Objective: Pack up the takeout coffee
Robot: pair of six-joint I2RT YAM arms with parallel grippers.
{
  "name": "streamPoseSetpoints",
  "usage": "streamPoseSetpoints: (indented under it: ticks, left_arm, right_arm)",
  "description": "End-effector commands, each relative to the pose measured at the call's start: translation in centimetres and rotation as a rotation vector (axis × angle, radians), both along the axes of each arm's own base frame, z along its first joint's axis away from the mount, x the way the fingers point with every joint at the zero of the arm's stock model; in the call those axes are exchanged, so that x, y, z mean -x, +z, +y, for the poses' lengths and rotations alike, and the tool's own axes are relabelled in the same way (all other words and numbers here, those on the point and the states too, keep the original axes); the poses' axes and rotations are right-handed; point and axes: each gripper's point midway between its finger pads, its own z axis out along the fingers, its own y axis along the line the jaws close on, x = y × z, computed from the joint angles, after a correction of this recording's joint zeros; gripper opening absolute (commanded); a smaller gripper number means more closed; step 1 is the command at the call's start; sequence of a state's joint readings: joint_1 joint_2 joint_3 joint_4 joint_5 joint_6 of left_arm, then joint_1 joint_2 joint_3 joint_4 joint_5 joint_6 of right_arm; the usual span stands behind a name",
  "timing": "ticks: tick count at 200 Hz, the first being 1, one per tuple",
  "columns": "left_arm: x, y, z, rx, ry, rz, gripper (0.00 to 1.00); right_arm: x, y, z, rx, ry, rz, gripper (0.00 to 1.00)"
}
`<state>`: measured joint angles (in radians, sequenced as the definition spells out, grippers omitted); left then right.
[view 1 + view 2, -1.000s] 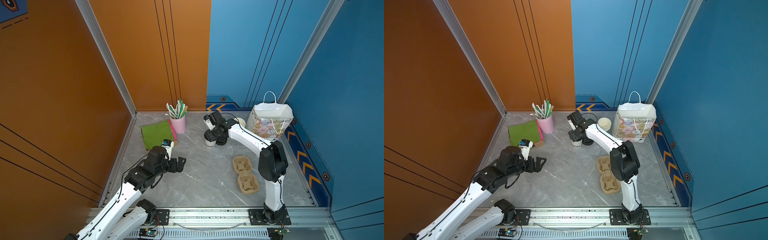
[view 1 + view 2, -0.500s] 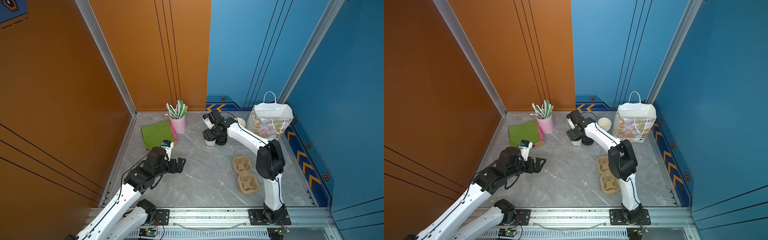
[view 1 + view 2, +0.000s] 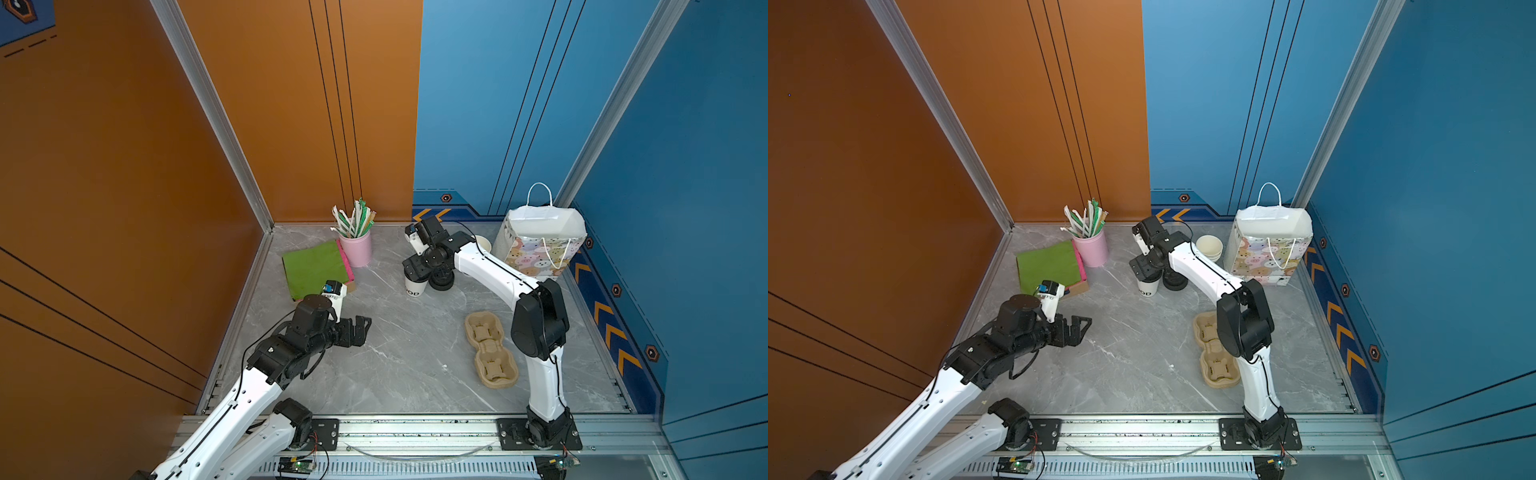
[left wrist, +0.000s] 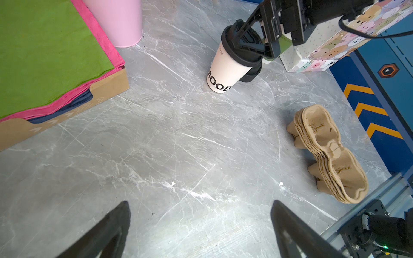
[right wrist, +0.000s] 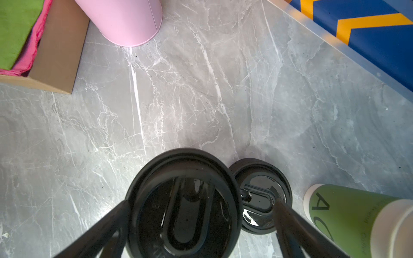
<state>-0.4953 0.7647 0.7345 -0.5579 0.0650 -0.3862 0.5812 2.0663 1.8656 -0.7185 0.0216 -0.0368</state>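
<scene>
Now, both top views: takeout coffee (image 3: 415, 284) (image 3: 1148, 286) upright at 12 o'clock on the tabletop (image 3: 374, 374), right gripper (image 3: 417, 270) (image 3: 1144, 268) over it, jaws wider than a second ago. Left wrist: left gripper (image 4: 200, 203) gapes over bare tabletop. Right wrist: jaws straddle the lid (image 5: 183, 205), spread wider than it.

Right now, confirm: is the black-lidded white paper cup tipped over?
No, the black-lidded white paper cup stands upright on the grey marbled table.
</scene>
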Motion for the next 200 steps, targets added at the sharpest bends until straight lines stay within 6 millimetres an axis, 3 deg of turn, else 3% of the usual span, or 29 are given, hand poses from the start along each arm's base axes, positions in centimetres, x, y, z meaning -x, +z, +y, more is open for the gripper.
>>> streamPoseSetpoints:
  ticks: [1,29,59,87,113,131,153,175,200]
  left_arm:
    - [0.1,-0.3,0.2,0.011,0.010,0.007,0.98]
    - [0.1,-0.1,0.3,0.012,0.012,0.004,0.98]
    - [0.0,-0.2,0.3,0.010,0.014,0.007,0.98]
    - [0.1,-0.2,0.2,0.011,0.012,0.007,0.98]
    - [0.0,-0.2,0.2,0.010,0.010,0.004,0.98]
    - [0.0,-0.2,0.2,0.008,0.008,0.005,0.98]
    - [0.0,-0.3,0.1,0.008,0.003,0.009,0.98]
    - [0.1,-0.3,0.2,0.010,0.003,0.009,0.98]
    - [0.1,-0.2,0.2,0.011,0.002,0.005,0.98]
  right_arm:
    - [0.6,5.1,-0.1,-0.060,0.011,-0.051,1.00]
    - [1.0,10.6,-1.0,-0.119,0.001,-0.150,1.00]
    - [2.0,16.2,-4.1,-0.152,-0.048,-0.262,1.00]
    - [2.5,19.9,-9.2,-0.132,-0.155,-0.360,1.00]
    - [2.4,22.9,-16.3,-0.096,-0.345,-0.447,1.00]
    - [2.1,23.6,-20.4,-0.100,-0.460,-0.455,0.99]
    - [1.3,22.3,-23.6,-0.065,-0.533,-0.410,0.98]
    - [0.1,19.6,-24.8,-0.033,-0.547,-0.314,0.95]
    - [-1.0,16.7,-24.7,0.018,-0.535,-0.223,0.91]
